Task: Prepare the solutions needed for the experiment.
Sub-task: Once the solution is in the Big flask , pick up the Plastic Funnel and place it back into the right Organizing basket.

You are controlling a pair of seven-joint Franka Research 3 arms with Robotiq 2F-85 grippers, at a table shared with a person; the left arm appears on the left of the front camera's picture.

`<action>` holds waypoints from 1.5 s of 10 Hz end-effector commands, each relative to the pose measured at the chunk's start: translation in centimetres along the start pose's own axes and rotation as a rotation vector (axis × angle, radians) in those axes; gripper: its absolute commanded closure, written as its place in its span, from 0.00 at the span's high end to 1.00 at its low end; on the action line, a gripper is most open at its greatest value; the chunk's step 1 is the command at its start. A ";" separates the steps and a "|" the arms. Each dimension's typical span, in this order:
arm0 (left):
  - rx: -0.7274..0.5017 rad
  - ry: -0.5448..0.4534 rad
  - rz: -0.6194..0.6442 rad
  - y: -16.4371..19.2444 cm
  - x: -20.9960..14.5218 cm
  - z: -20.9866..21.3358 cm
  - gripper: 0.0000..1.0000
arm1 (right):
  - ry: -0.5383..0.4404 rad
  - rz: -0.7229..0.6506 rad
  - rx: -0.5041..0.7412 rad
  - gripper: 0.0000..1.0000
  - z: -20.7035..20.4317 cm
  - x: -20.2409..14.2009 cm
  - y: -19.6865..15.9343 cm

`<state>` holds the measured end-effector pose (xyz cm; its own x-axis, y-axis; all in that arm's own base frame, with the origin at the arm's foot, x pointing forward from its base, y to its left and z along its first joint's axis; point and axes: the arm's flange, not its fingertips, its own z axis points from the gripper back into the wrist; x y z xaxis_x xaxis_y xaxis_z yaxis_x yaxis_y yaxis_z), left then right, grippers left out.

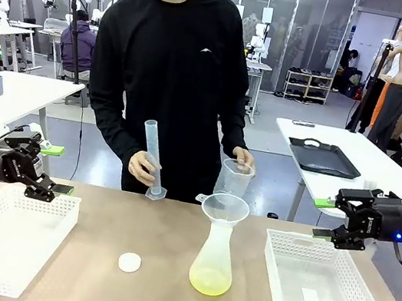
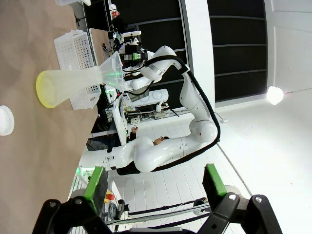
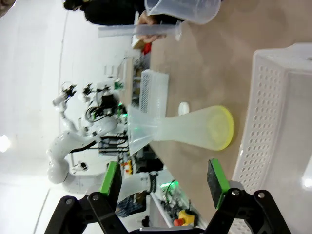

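I'm hovering my left end effector and right end effector spread, empty; the clear plastic beaker at twelve o'clock of the pale yellow-green solution probably goes into the right basket next.

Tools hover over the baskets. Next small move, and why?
Probably keep the open right tool by the right basket, clear of the frosted conical flask holding yellow-green liquid: the person holds a clear beaker and graduated cylinder just behind its plastic funnel, both empty, so setting them in that basket looks near.
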<state>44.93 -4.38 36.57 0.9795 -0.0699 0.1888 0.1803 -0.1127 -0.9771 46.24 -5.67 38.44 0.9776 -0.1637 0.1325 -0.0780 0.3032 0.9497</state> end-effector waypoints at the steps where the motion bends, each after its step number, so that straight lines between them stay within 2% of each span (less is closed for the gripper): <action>1: 0.000 0.000 -0.002 0.0 0.0 0.0 1.00 | -0.072 0.024 -0.157 0.89 -0.7 -1.6 1.7; 2: 0.000 0.000 -0.002 0.0 0.0 0.0 1.00 | -0.104 0.052 -0.228 0.89 -0.9 -1.9 2.6; 6: 0.000 0.000 -0.002 0.0 0.0 0.0 1.00 | -0.078 0.139 -0.493 0.89 -2.8 -4.3 10.1; 9: 0.000 0.000 -0.002 0.0 0.0 0.0 1.00 | -0.094 0.093 -0.555 0.89 -4.1 -5.7 14.0; 11: 0.000 0.000 -0.002 0.0 0.0 0.0 1.00 | -0.112 0.072 -0.566 0.89 -4.5 -6.3 15.2; 13: 0.000 0.000 -0.002 0.0 0.0 0.0 1.00 | -0.180 0.087 -0.585 0.89 -4.6 -6.7 15.2; 14: 0.000 0.000 -0.002 0.0 0.0 0.0 1.00 | -0.100 0.096 -0.546 0.89 -4.3 -6.0 15.3; 15: 0.000 0.000 -0.002 0.0 0.0 0.0 1.00 | -0.100 0.096 -0.546 0.89 -4.3 -6.0 15.3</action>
<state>44.93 -4.39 36.57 0.9795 -0.0701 0.1888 0.1803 -0.1127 -0.9771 39.93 3.96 51.15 0.9390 -0.2072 0.2743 -0.0237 0.7570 0.6530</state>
